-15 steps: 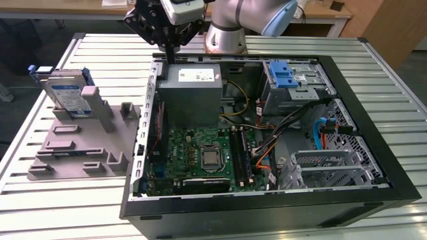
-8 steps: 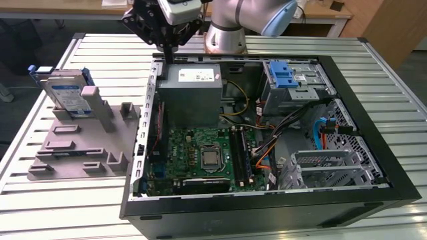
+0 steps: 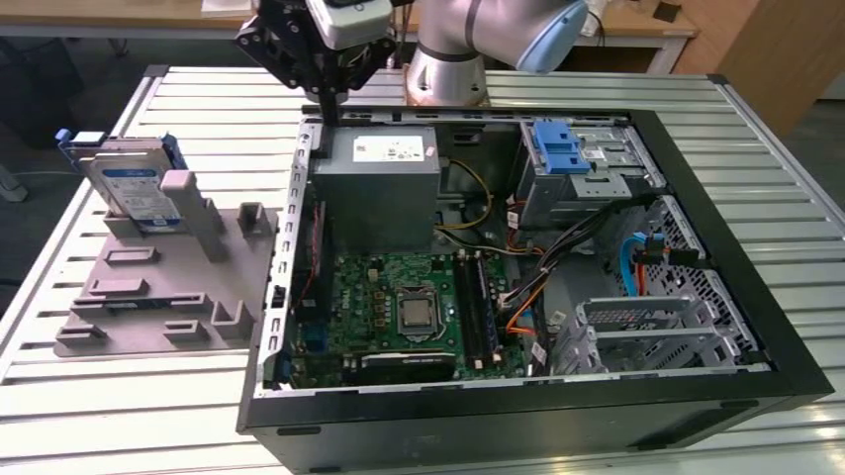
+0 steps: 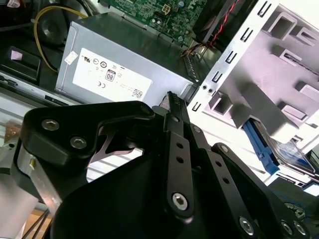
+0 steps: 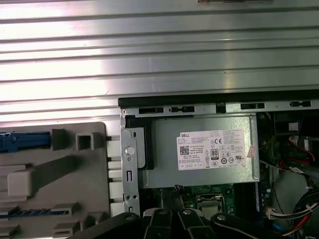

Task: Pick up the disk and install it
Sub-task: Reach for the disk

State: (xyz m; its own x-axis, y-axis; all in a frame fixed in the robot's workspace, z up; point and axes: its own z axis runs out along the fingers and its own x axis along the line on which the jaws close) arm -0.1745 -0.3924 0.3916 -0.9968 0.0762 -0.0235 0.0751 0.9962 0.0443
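Hovering over the computer case's (image 3: 528, 416) corner, fingers (image 3: 327, 92) clenched, empty; beside that case, upright in a grey fixture (image 3: 145, 287), the disk (image 3: 135, 190).

UR arm (image 3: 456, 40) raised, gripper (image 3: 327, 104) pointing down.
Black gripper hangs vertical, fingers (image 4: 175, 124) pinched tip to tip; silver-and-blue arm joints sit just behind it.

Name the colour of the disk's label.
Blue and white; the disk shows best in the exterior view.
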